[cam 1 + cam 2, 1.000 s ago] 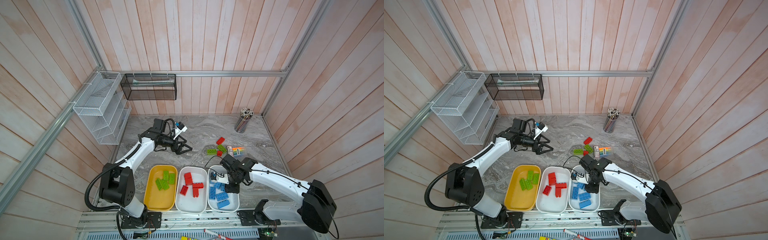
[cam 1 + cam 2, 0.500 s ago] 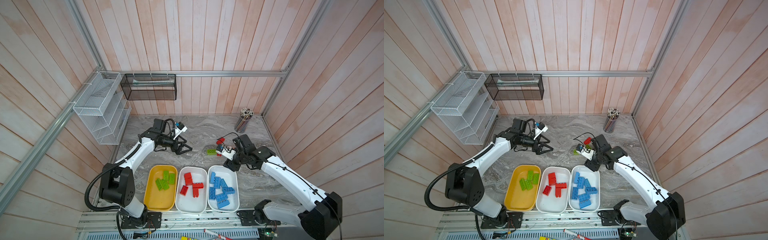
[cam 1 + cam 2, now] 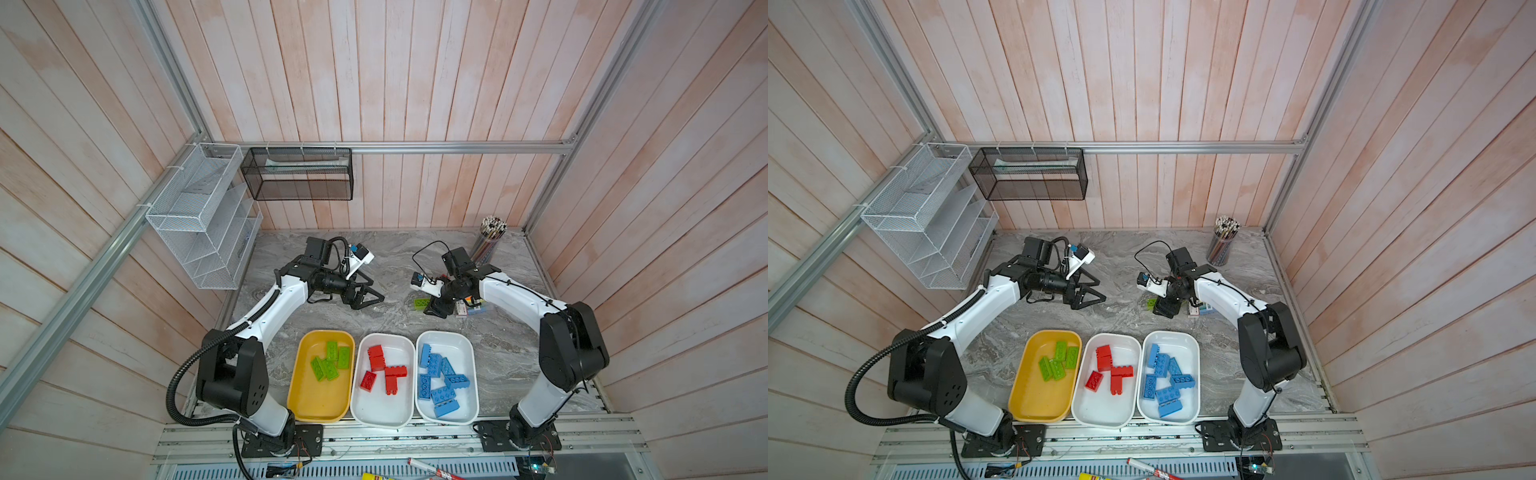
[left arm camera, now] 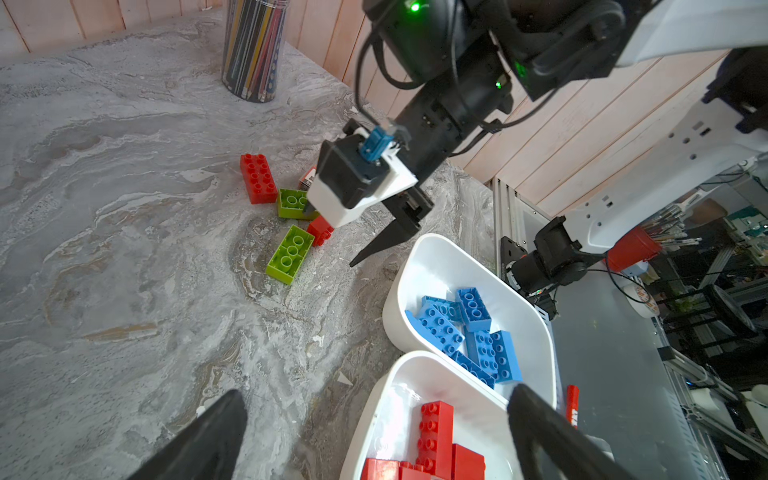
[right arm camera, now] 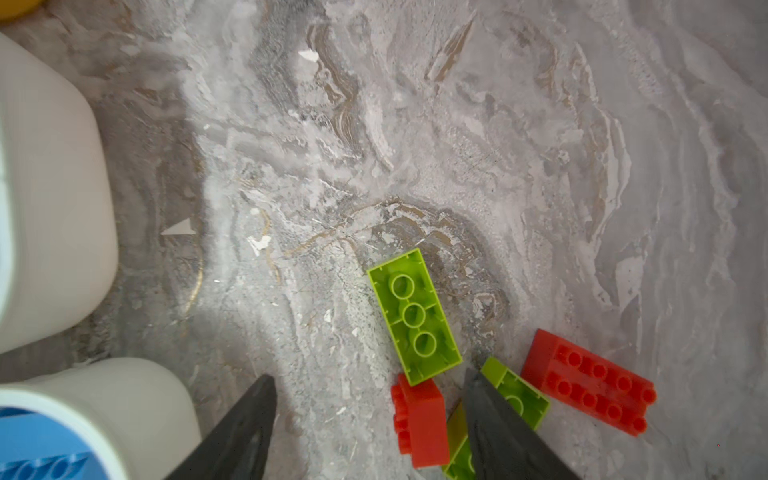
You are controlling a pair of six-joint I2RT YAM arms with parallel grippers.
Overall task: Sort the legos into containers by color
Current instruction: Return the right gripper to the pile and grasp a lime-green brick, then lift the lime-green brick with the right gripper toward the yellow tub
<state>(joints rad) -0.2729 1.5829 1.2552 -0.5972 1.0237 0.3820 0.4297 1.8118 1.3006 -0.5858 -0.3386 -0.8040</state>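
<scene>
Three containers sit in a row at the table's front: a yellow tray (image 3: 316, 399) with green legos (image 3: 330, 361), a white tray (image 3: 380, 409) with red legos (image 3: 384, 370), and a white tray (image 3: 465, 353) with blue legos (image 3: 440, 378). Loose legos lie behind them: an upside-down green brick (image 5: 413, 316), a small red one (image 5: 422, 419), another green (image 5: 517, 392) and a long red (image 5: 588, 382). My right gripper (image 5: 368, 376) is open low over this pile, with the small red brick between its fingers. My left gripper (image 3: 370, 297) is open and empty above the mid table.
A pencil cup (image 3: 490, 241) stands at the back right. A rainbow-striped pack (image 3: 476, 306) lies under the right arm beside the loose bricks. A white wire basket (image 3: 199, 216) and a black mesh basket (image 3: 299, 174) hang on the walls at the back left.
My right gripper has moved from above the blue tray back to the loose bricks and its jaws have widened. The left arm has not moved.
</scene>
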